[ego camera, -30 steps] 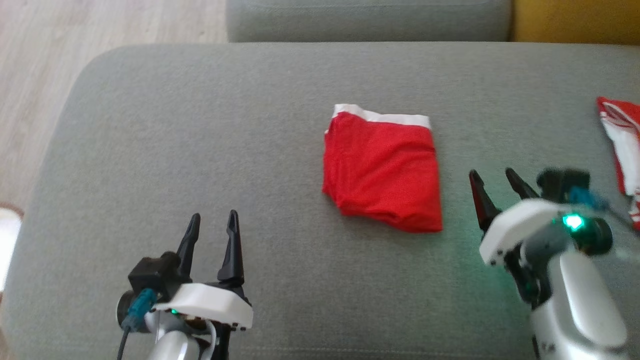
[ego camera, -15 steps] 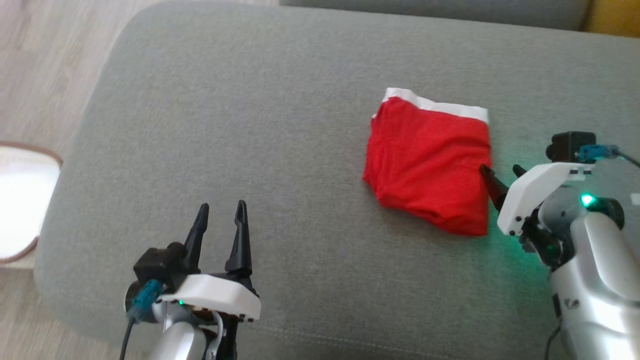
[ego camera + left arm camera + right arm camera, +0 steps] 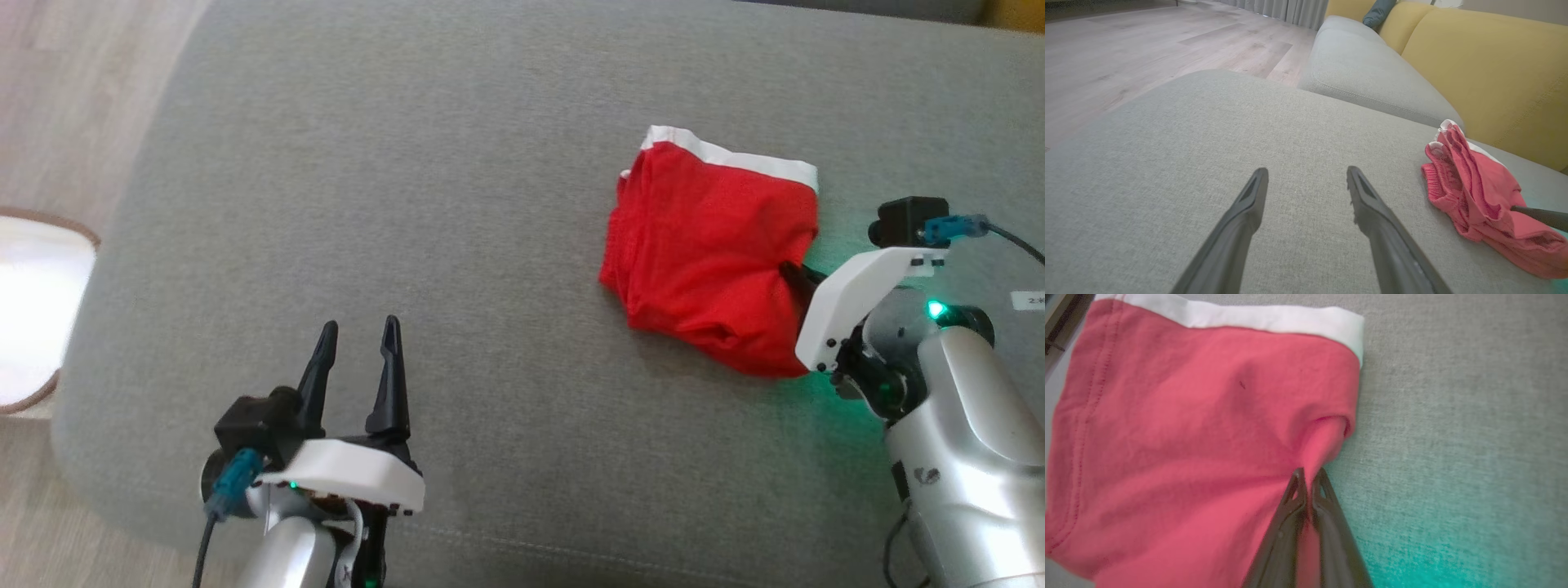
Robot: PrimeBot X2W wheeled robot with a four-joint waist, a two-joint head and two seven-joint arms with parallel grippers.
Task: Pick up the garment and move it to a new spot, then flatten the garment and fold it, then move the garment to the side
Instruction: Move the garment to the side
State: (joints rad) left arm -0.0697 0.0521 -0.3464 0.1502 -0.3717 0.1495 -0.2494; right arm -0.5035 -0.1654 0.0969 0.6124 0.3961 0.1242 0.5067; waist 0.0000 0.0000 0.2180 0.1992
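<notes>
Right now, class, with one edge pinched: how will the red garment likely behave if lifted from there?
Probably floppy: the red garment puckers into a ridge where the right gripper is shut on its edge. Likely light, being thin knit cloth. Its fold may well fall open, since the layers look loosely stacked on the cushion.

place: home living room | i see: grey sofa cushion [image 3: 1216, 134] under me, yellow backrest [image 3: 1486, 77], wood floor [image 3: 1126, 45], curtains [image 3: 1286, 10]
</notes>
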